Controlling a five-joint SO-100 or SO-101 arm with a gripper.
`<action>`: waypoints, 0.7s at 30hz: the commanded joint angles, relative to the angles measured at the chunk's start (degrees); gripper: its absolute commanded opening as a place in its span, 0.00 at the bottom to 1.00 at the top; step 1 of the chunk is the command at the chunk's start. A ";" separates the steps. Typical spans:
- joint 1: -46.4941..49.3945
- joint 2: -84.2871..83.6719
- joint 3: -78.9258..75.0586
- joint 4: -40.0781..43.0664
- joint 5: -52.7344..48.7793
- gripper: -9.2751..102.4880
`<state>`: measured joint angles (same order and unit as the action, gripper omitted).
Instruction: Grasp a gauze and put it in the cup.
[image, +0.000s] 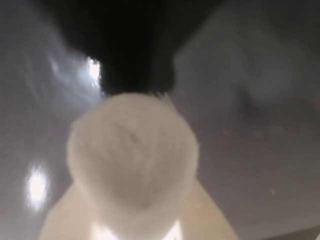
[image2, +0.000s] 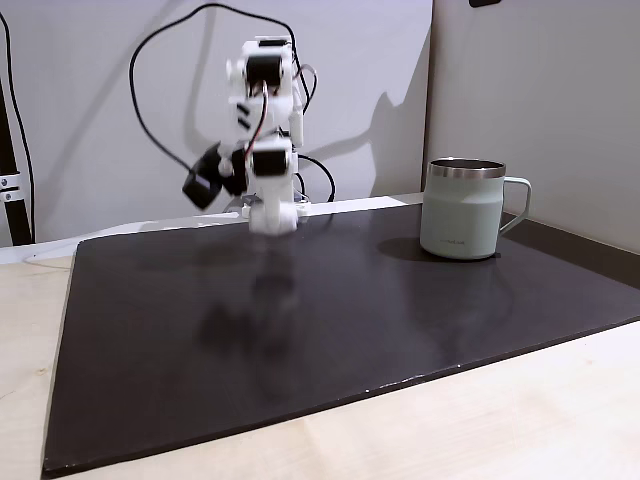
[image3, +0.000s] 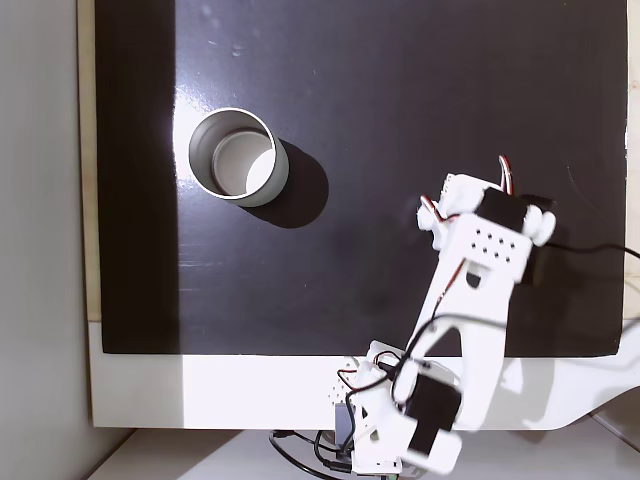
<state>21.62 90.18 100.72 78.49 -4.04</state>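
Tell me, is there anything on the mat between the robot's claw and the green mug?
Nothing: in both fixed views, bare dark mat separates the gripper from the cup.

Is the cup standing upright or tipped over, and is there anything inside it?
Upright and empty. The cup stands on its base on the dark mat, and the fixed view from above shows its bare inside.

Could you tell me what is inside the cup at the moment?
Nothing: from above, the cup shows a bare pale inside, though its near wall hides part of the bottom. The gauze is in the gripper, away from the cup.
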 joint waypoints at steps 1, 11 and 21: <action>-0.97 9.40 -0.79 3.60 0.26 0.08; -4.92 23.38 -8.53 13.97 2.64 0.08; -9.32 21.80 -16.70 18.11 5.71 0.08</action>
<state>14.06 111.88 88.59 96.06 0.79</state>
